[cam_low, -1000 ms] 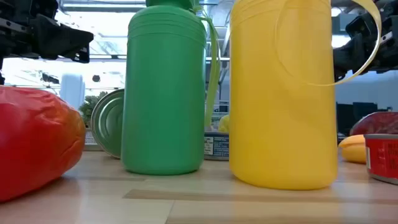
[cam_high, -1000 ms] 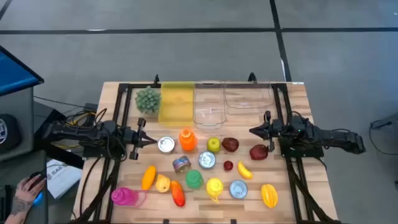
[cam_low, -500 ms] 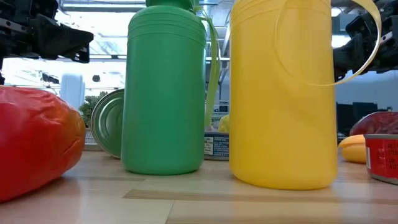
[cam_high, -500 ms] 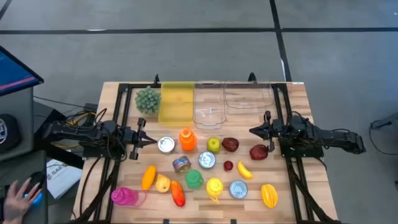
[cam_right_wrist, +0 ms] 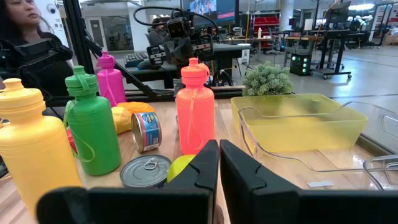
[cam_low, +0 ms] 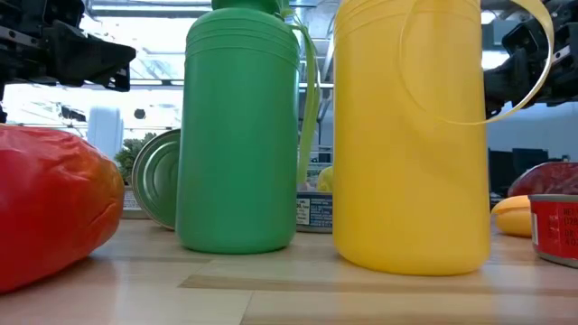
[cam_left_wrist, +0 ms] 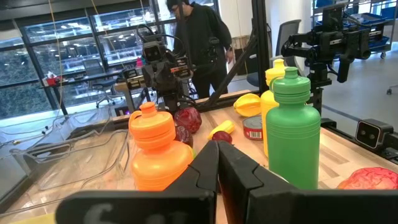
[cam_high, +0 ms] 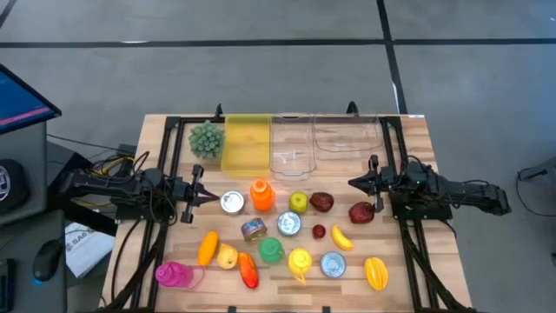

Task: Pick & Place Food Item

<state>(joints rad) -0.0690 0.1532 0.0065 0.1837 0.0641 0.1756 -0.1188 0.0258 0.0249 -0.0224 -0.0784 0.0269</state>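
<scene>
Both grippers, left [cam_high: 211, 196] and right [cam_high: 354, 183], are clenched on nothing at the table's sides. Food lies between them; the dark red round fruit [cam_high: 361, 212] sits near the right one. Picking is not begun; next, open and reach.

**Colours on the wooden table**

The pale wooden slat table [cam_high: 439, 165] carries a translucent yellow plastic bin [cam_high: 246, 143] at twelve o'clock, beside a clear plastic bin [cam_high: 291, 145]. A round spiky green plant [cam_high: 206, 139] is at eleven. Centre: orange plastic bottle [cam_high: 261, 196], green plastic bottle [cam_high: 271, 250], yellow plastic bottle [cam_high: 300, 262]. A pink plastic bottle [cam_high: 172, 275] is at seven.
</scene>
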